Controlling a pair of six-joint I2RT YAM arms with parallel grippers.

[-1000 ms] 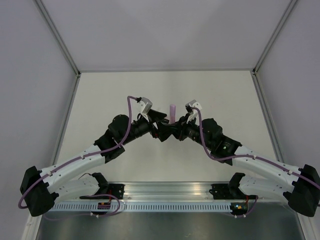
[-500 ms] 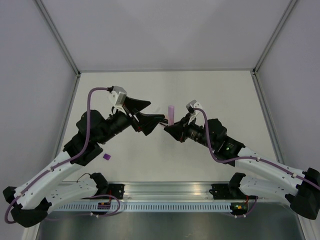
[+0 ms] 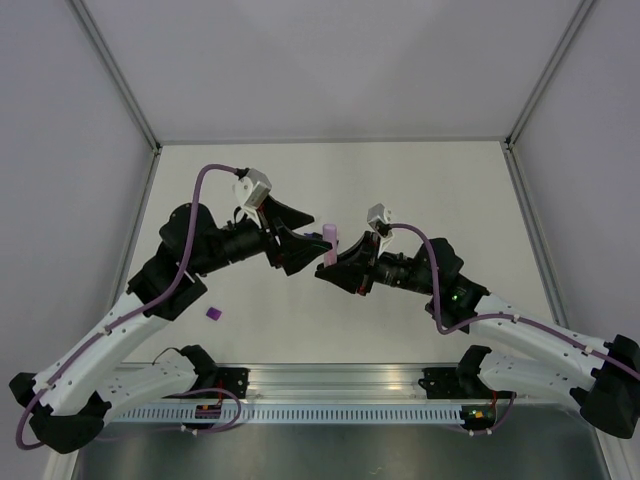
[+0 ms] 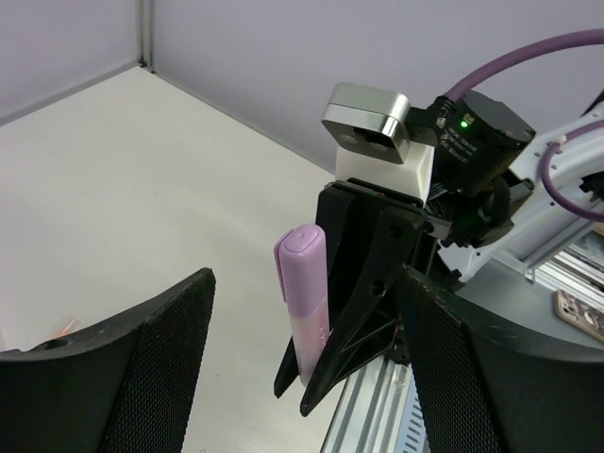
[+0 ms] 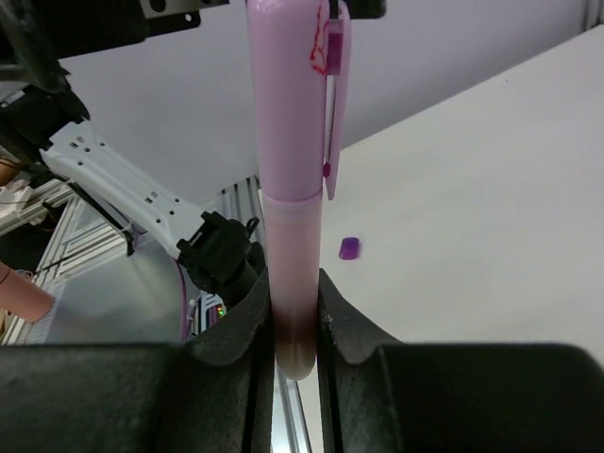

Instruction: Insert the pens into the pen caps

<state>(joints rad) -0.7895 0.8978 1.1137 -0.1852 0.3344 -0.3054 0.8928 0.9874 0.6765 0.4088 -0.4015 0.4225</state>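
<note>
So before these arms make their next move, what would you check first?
1. Grip: right gripper clamped on the lilac pen: ok.
2. Capping: cap sits on the pen's upper end: ok.
3. Cap pushed fully home: cannot tell.
4. Other arm: left gripper open, fingers wide apart: ok.
5. Gap between left gripper and pen: cannot tell.
6. Leftovers: small purple piece lies on the table, in neither gripper; whether it is a cap: cannot tell.

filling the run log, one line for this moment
right gripper: shut on capped purple pen | left gripper: open, facing pen | small purple piece: loose on table
</note>
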